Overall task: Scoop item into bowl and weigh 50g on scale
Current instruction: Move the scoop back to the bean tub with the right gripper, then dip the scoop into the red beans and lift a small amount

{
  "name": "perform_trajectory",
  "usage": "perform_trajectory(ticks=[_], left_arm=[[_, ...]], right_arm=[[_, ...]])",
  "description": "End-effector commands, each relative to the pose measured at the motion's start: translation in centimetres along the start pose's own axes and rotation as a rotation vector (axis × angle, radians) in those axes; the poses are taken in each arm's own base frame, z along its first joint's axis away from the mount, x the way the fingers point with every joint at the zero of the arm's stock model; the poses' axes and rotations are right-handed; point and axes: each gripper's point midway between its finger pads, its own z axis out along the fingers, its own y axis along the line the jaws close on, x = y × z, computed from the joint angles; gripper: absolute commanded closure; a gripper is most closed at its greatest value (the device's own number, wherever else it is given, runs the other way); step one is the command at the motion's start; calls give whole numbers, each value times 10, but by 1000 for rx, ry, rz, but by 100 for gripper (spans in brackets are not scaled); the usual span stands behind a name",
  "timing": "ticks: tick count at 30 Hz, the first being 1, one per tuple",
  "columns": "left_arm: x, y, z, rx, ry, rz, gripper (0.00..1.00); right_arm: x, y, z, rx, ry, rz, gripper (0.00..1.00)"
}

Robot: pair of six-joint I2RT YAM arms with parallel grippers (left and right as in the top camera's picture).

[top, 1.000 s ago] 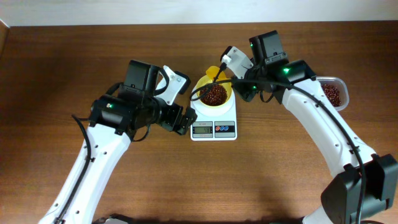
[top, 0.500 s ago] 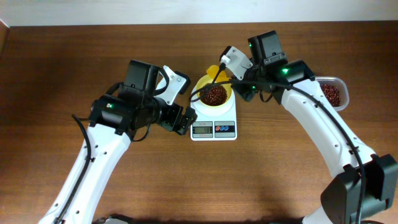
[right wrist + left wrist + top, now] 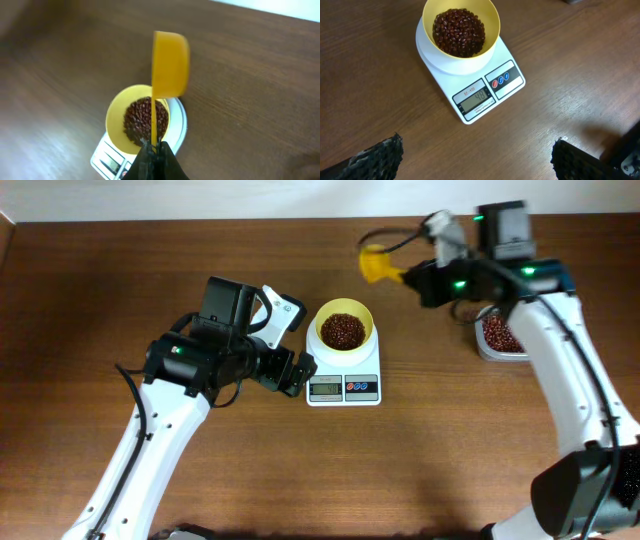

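Observation:
The pale yellow bowl [image 3: 344, 326] sits on the white scale [image 3: 343, 385] and holds a heap of reddish-brown beans [image 3: 343, 331]. The left wrist view shows the bowl [image 3: 490, 30], the beans [image 3: 458, 31] and the scale [image 3: 487, 95], whose display shows digits. My right gripper [image 3: 420, 278] is shut on the handle of a bright yellow scoop [image 3: 374, 263], held up right of the bowl; the scoop [image 3: 170, 62] shows edge-on in the right wrist view, above the bowl [image 3: 114, 117]. My left gripper [image 3: 295, 372] is open and empty beside the scale's left edge.
A clear plastic container [image 3: 497, 337] with more beans stands at the right, partly under my right arm. The table's far edge runs along the top of the overhead view.
My right gripper has lifted the scoop away from the bowl and swung right and back. The clear container now shows further left, under the right arm. The left arm has not moved.

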Motion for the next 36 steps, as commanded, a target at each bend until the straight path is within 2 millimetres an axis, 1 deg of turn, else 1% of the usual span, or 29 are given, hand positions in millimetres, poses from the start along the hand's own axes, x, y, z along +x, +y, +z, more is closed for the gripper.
perform_trajectory(ticks=[1, 3, 5, 6, 8, 10, 14, 17, 18, 21, 22, 23, 24, 25, 26, 28, 29, 32, 36], left_arm=[[3, -1, 5, 10, 13, 17, 1], [3, -1, 5, 10, 13, 17, 1], [3, -1, 5, 11, 13, 17, 1], [3, -1, 5, 10, 13, 17, 1], [3, -1, 5, 10, 13, 17, 1], [3, -1, 5, 10, 13, 17, 1], [3, -1, 5, 10, 13, 17, 1], [3, -1, 5, 10, 13, 17, 1], [3, -1, 5, 10, 13, 17, 1], [3, -1, 5, 10, 13, 17, 1], [3, -1, 5, 10, 13, 17, 1], [3, -1, 5, 10, 13, 17, 1], [3, -1, 5, 10, 13, 17, 1], [3, -1, 5, 10, 13, 17, 1], [3, -1, 5, 10, 13, 17, 1], [3, -1, 5, 10, 13, 17, 1], [3, -1, 5, 10, 13, 17, 1], [3, -1, 5, 10, 13, 17, 1], [3, -1, 5, 10, 13, 17, 1]], right_arm=[[-20, -8, -55, -153, -117, 202, 96], [-14, -38, -74, -108, -138, 284, 96], [-9, -60, -90, -70, -155, 366, 96], [-8, -68, -95, -56, -167, 379, 96], [-6, -79, -104, -35, -184, 397, 96], [-8, -86, -109, -22, -202, 398, 96], [-6, -86, -108, -23, -195, 406, 96], [-12, -92, -113, -9, -225, 384, 96], [-11, -98, -118, 3, -237, 391, 96], [-3, -127, -140, 79, -270, 439, 96], [0, -131, -143, 87, -273, 451, 96], [7, -138, -148, 113, -265, 479, 96], [19, -146, -149, 166, -233, 522, 96], [36, -153, -149, 230, -176, 532, 96], [49, -153, -148, 257, -120, 500, 96], [59, -147, -146, 250, -64, 418, 96], [66, -148, -146, 268, -31, 385, 96], [97, -163, -154, 407, 112, 349, 96], [118, -182, -163, 582, 252, 299, 96]])
